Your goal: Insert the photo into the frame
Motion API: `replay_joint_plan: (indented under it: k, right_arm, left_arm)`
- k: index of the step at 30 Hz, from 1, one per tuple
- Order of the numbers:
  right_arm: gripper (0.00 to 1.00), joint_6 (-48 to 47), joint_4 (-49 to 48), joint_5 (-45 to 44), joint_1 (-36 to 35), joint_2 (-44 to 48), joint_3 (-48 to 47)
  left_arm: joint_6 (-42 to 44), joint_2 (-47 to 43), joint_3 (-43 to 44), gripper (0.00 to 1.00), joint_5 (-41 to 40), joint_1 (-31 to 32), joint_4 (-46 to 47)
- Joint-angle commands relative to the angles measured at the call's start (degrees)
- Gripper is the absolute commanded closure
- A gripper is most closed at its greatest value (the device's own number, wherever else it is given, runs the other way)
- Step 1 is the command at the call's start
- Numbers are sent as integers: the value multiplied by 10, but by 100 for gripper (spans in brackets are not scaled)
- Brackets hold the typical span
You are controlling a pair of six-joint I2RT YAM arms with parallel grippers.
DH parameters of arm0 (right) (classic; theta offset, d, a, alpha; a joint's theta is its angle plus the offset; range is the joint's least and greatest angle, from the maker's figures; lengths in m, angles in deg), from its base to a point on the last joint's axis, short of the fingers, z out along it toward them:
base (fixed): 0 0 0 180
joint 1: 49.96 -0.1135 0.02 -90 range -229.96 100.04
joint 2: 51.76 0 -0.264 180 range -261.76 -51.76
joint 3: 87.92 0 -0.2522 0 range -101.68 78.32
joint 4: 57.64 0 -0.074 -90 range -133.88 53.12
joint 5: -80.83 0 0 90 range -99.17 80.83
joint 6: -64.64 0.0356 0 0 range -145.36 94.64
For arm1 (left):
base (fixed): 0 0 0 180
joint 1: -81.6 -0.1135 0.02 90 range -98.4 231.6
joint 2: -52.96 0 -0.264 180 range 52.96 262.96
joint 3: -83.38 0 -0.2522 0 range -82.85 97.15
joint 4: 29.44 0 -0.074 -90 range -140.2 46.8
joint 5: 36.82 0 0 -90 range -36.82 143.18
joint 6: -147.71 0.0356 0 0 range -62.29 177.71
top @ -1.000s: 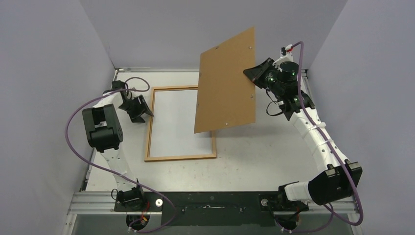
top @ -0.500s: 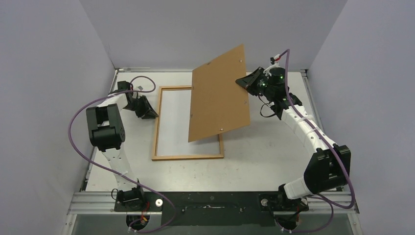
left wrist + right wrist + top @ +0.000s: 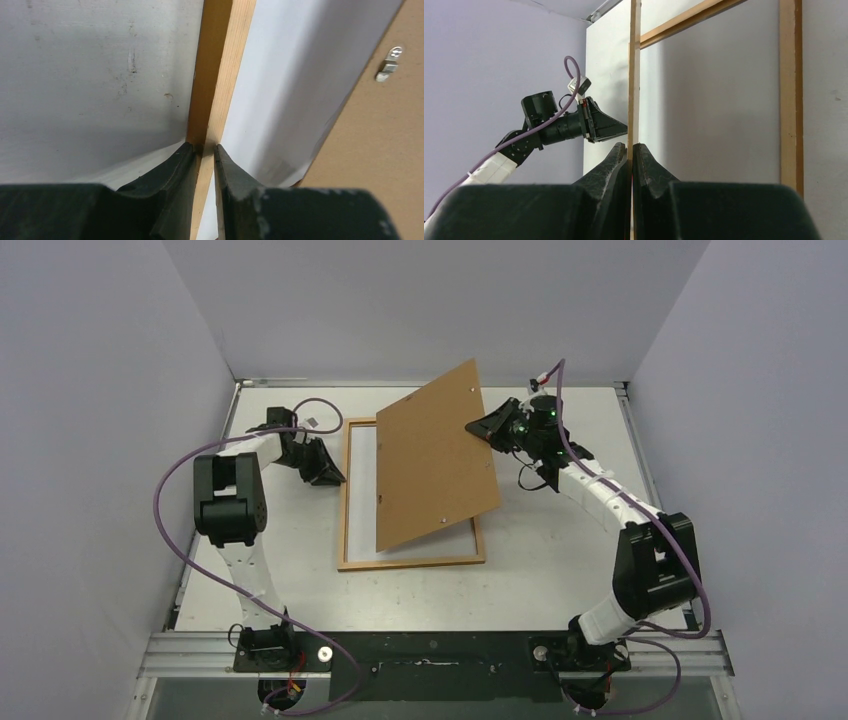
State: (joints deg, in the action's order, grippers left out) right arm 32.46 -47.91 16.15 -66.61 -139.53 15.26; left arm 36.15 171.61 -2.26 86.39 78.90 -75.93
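Observation:
The orange-brown wooden frame [image 3: 410,562] lies flat on the table. A white sheet [image 3: 363,490] fills its opening; it looks like the photo lying with its plain back up. My left gripper [image 3: 338,478] is shut on the frame's left rail [image 3: 220,75], one finger on each side [image 3: 204,147]. My right gripper [image 3: 472,427] is shut on the edge of a brown fibreboard backing panel [image 3: 435,465], holding it tilted above the frame's right part. The right wrist view shows that panel edge-on [image 3: 634,75] between the fingers [image 3: 630,146].
A metal turn clip [image 3: 387,70] sits on the panel's face. Purple-grey walls close in the table on three sides. Both arm bases stand on the black rail [image 3: 430,650] at the near edge. The left arm [image 3: 569,125] shows beyond the panel in the right wrist view.
My left gripper closed on the frame's left rail, and the frame slid to the right. My right arm brought the panel lower and to the left, over the frame.

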Motion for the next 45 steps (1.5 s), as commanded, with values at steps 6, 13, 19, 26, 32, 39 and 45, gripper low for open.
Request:
replay_joint_plan:
  k: [6, 13, 19, 26, 32, 39, 45]
  right_arm:
    - [100, 41, -153, 20, -25, -47, 14]
    - [100, 57, -232, 23, -44, -100, 19]
    - [100, 62, -269, 22, -45, -126, 31]
    - [100, 80, -301, 27, -46, -141, 47]
    - [100, 138, -380, 31, -48, -158, 68]
    - [100, 120, -355, 11, -55, -162, 78]
    - [100, 108, -356, -4, -64, -167, 92]
  left_arm:
    - [-5, -18, -4, 78, 18, -4, 18]
    - [-7, -18, -11, 77, 27, -8, 25]
    - [-8, -24, -21, 77, 29, -15, 30]
    - [-14, -24, -26, 77, 34, -16, 39]
    - [-23, -23, -29, 76, 38, -16, 50]
    - [-34, -23, -35, 76, 39, -15, 61]
    - [-41, -25, -42, 76, 43, -14, 69]
